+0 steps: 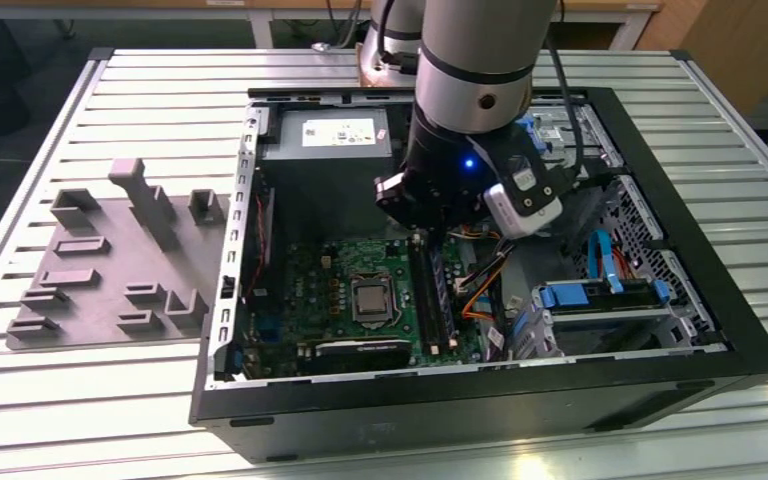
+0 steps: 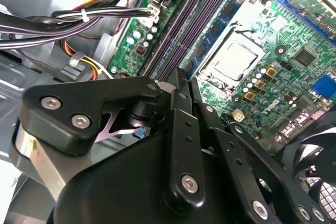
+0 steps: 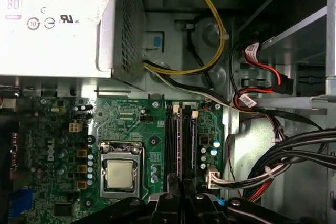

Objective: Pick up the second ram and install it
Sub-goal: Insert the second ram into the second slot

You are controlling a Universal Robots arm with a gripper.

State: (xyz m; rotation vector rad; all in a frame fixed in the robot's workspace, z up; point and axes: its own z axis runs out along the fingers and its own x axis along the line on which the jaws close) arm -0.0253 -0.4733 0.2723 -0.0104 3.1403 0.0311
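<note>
Grey moulded plastic tray with raised blocks (image 1: 111, 262) sits on the slatted aluminium table (image 1: 37, 400), at the exterior view's left, just beside the open black PC case (image 1: 491, 410). No stick visible in its slots.

Green motherboard (image 1: 311, 285) lies flat on the case floor. The square CPU socket with silver lid (image 3: 119, 174) sits beside the long narrow black memory slots (image 3: 172, 145); in the exterior view the slots (image 1: 427, 300) run away from the camera, at the board's right edge.

Silver-and-black robot arm (image 1: 471, 70) comes down into the case, with the black gripper (image 1: 418, 235) directly above the far end of the slots. In both wrist views the gripper (image 2: 181, 85) points at the slot bank. Jaws look drawn close together, a thin edge between the tips, but I cannot tell if they pinch anything.

Second ram, the dark bluish-green flat memory stick: one board with black chips (image 2: 218, 24) stands seated in the slot nearest the socket. Cannot tell whether that is the second one or the first.

Exterior view's right: bundle of orange, yellow and black cables (image 1: 484, 290), then blue-latched drive cage (image 1: 598, 295). Grey metal power supply box (image 1: 337, 130) at the far end.
</note>
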